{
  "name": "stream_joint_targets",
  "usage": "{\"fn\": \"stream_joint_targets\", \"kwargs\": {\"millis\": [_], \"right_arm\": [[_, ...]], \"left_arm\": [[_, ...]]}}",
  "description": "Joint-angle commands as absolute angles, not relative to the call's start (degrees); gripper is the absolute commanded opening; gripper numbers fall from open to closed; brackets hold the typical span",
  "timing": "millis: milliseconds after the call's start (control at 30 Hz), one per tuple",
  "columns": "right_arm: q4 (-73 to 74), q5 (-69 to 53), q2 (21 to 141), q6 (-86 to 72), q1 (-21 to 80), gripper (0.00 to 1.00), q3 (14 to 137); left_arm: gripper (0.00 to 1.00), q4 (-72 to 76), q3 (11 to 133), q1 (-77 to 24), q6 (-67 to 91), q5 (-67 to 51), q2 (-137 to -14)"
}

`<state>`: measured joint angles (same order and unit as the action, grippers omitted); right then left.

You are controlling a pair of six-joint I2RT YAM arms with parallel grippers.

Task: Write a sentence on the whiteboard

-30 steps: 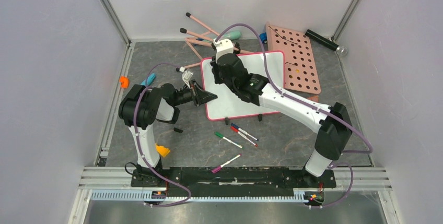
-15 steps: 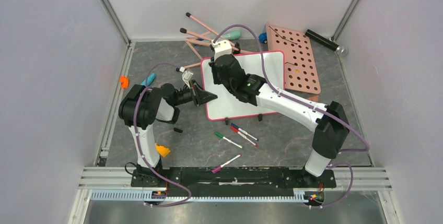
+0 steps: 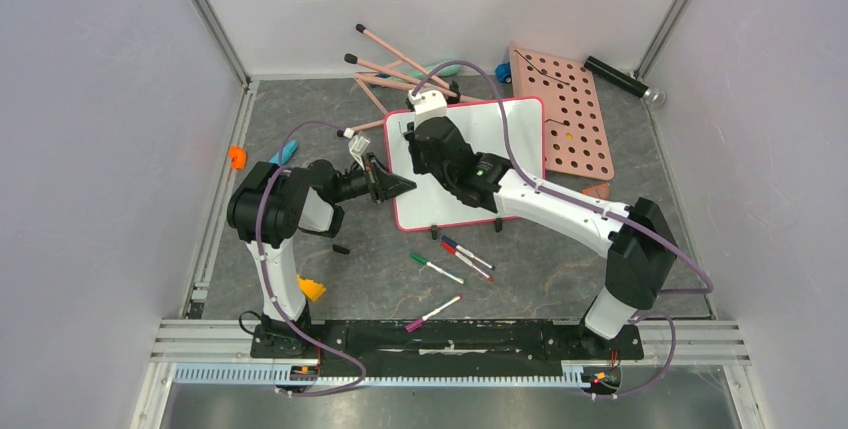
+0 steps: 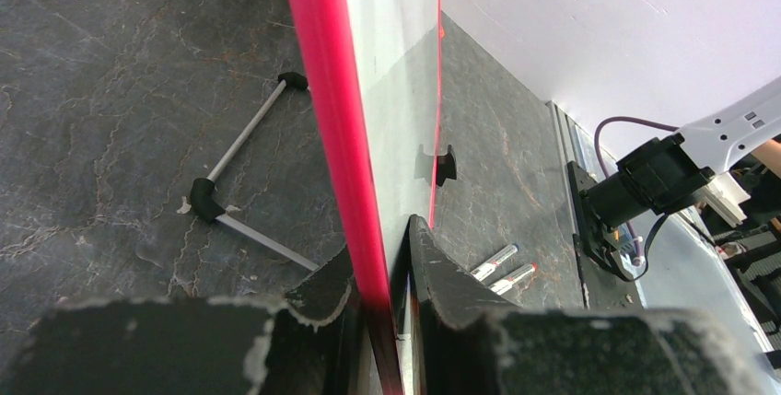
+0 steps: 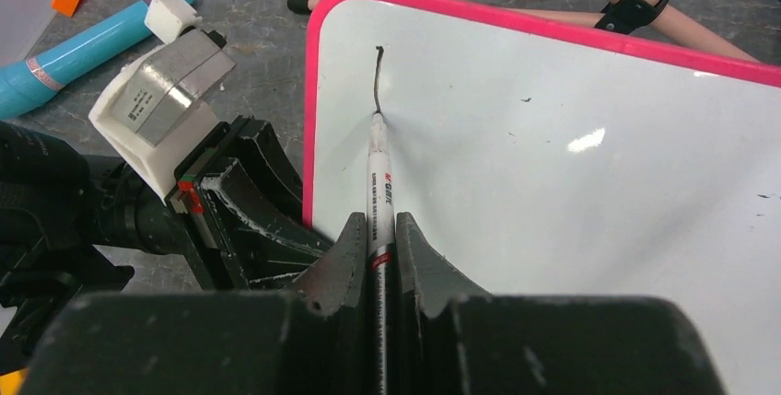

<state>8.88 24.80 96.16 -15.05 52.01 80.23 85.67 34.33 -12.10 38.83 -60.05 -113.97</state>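
Right fingers (image 5: 343,261) are pinched shut on a white marker (image 5: 379,197). Its tip touches the whiteboard (image 5: 571,146) at the lower end of a short black stroke (image 5: 377,77), near the board's far left corner. Left fingers (image 4: 440,289) clamp the pink rim on the board's left edge, parted only by its thickness. The board sits mid-table (image 3: 300,119), with a pink panel (image 3: 575,124) at its right edge and loose markers (image 3: 437,268) near its front.

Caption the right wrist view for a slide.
Right gripper holds a marker tip against the whiteboard, one short stroke drawn, while the left gripper clamps its rim.
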Motion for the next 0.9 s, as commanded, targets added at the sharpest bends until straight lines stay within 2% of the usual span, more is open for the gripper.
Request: {"fn": "stream_joint_targets", "kwargs": {"millis": [0,467,867], "right_arm": [[8.7,24.8,94.2,-15.8,51.6,0.0,78.8],[8.6,21.4,91.3,-13.5,51.6,0.0,81.8],[8.7,22.7,94.2,-11.7,51.5,0.0,85.2]], "left_arm": [[0.02,89.2,34.3,-12.8,31.3,-60.5,-114.4],[0.03,89.2,34.6,-12.8,31.6,-60.7,-114.8],[0.03,89.2,34.6,-12.8,31.6,-60.6,-114.8]]}}
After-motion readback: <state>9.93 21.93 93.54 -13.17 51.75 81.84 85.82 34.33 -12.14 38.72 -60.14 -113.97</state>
